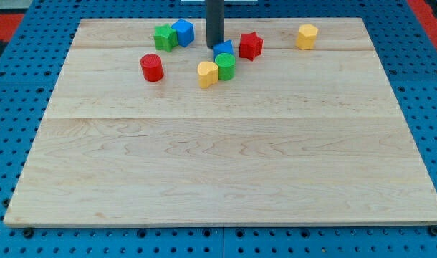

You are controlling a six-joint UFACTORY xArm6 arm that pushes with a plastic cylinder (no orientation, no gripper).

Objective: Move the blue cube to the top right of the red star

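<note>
Where the board's top edge runs, my tip [214, 47] touches the blue triangle [224, 49], just left of the red star [251, 46]; it is a bare rod, no jaws.

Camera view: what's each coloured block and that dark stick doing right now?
My tip: down on the board, at the blue triangle's upper left.
Blue cube: left of the red star, not yet at its top right.
Green block: against a yellow block.
Second blue block: touching a green block.
Red cylinder: upright, alone.
Yellow block: alone, far right.

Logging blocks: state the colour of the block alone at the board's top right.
Yellow block, camera view.
</note>
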